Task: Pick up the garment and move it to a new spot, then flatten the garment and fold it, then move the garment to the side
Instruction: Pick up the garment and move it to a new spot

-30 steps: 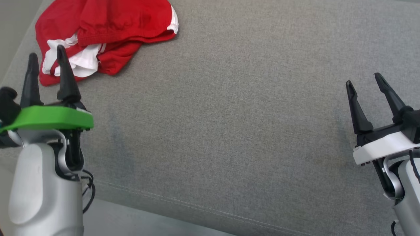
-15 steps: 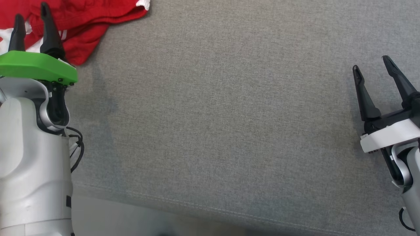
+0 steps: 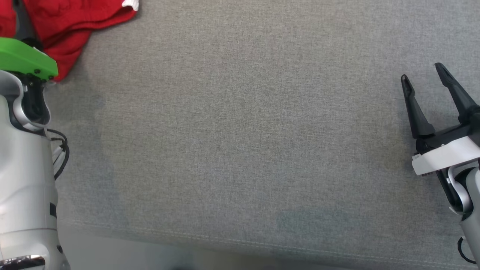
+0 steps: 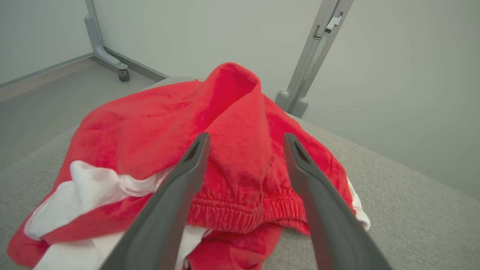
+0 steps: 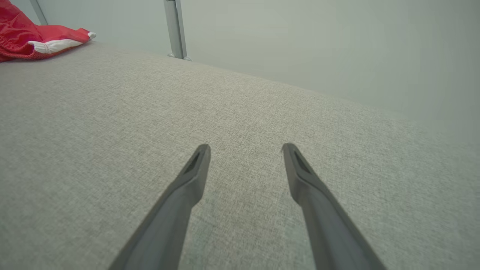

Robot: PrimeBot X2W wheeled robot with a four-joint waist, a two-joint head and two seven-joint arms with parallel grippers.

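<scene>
The garment (image 3: 75,15) is a crumpled pair of red shorts with white trim, lying at the far left corner of the grey cushion. In the left wrist view my left gripper (image 4: 245,140) is open, its two fingers on either side of a raised red fold of the garment (image 4: 232,112) just above the elastic waistband. Its green mount (image 3: 26,58) sits at the garment's near edge. My right gripper (image 3: 422,73) is open and empty over bare cushion at the right, far from the garment (image 5: 22,37). Its fingers (image 5: 187,187) hover low above the fabric.
A grey fabric cushion (image 3: 240,131) carries everything, with a stitched seam (image 3: 225,240) along its front edge and pale floor beyond. Behind the cushion stand grey metal frame posts (image 4: 318,48), one on a caster (image 4: 123,75), before a plain wall.
The head camera has shifted, so the garment now sits higher and further left in view. My left gripper has reached forward onto the garment. The right gripper stays open, but has moved lower and sideways.
</scene>
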